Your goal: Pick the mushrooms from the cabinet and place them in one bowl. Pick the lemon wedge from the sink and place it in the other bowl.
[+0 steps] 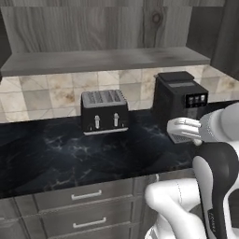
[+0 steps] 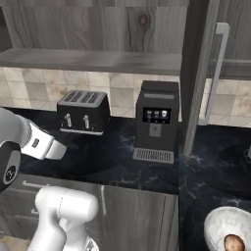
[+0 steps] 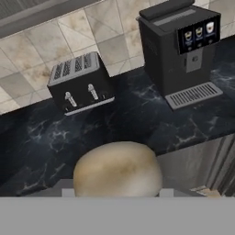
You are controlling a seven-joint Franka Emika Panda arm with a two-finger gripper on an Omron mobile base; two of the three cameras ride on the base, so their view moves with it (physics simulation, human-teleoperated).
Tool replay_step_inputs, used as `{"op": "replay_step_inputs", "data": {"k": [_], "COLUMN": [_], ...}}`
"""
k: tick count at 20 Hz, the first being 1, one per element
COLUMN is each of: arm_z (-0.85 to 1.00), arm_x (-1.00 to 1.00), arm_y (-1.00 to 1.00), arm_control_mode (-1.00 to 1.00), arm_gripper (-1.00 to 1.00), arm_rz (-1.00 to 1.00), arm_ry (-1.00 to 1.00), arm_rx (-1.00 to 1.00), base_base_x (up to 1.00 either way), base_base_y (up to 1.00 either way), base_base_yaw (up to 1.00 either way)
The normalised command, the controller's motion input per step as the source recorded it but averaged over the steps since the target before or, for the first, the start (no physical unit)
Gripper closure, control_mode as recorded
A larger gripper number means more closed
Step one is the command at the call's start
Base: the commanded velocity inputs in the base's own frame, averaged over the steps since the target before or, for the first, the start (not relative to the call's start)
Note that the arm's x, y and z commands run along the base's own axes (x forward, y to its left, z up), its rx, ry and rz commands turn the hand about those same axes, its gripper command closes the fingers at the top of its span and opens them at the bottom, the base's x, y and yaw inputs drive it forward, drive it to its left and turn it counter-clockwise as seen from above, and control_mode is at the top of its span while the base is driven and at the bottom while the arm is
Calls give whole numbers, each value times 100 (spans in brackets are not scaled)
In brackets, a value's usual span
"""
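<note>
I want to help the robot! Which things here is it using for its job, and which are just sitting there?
For the job: held mushroom, white bowl, second mushroom inside it, open cabinet door.
Just sitting there: toaster, coffee machine, dark counter.

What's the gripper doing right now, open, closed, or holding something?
Gripper: closed on a mushroom, whose brown-and-tan cap sits between the jaws in the hand view.
</note>
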Motion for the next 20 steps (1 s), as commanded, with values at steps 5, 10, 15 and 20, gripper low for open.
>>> {"op": "replay_step_inputs", "data": {"k": [5, 10, 15, 20], "arm_z": [0, 0, 0, 0], "arm_x": [0, 0, 0, 0], "arm_y": [0, 0, 0, 0], "arm_control_mode": [100, 100, 100, 100], "arm_gripper": [100, 100, 100, 100], "arm_rz": [0, 0, 0, 0], "arm_ry": [0, 0, 0, 0], "arm_rx": [0, 0, 0, 0], "base_base_x": [-52, -32, 0, -10], "base_base_y": [0, -1, 0, 0], "base_base_yaw": [0, -1, 0, -26]}}
